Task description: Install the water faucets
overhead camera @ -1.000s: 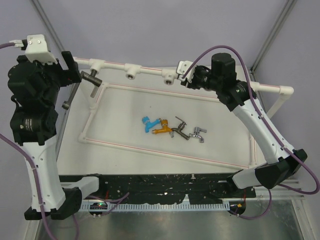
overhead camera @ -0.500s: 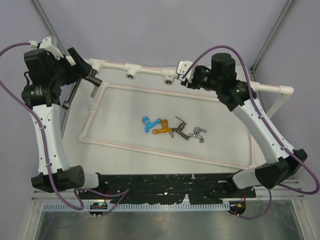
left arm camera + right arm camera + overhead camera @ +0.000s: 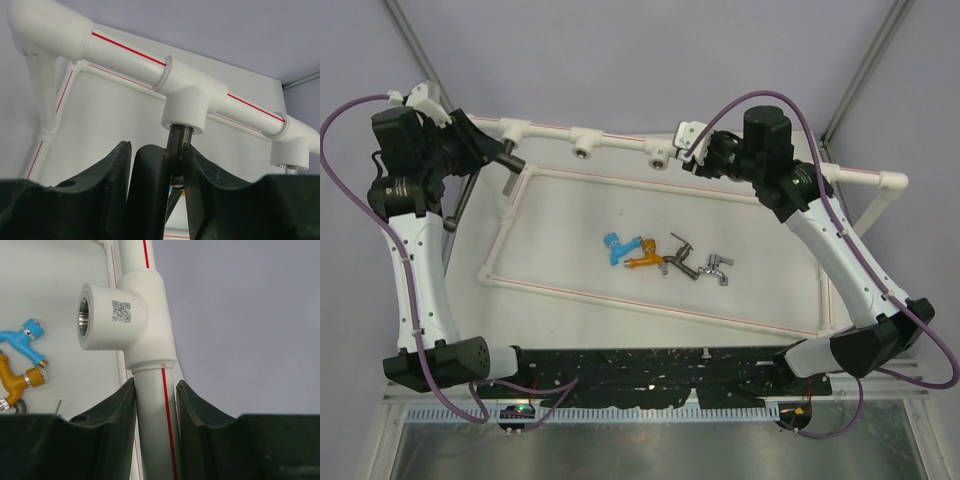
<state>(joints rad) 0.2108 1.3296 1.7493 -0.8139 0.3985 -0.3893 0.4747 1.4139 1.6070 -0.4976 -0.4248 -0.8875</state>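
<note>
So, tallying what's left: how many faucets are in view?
5. Blue, orange, dark metal and chrome lie loose on the table; the larger dark-grey one is at the leftmost socket, in the left gripper.

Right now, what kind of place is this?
Probably a robot lab bench, not a real bathroom: two arms bolted to a table, a practice pipe frame, and loose taps.

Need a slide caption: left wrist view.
Left gripper gripping the dark-grey faucet seated in a white pipe socket.
</note>
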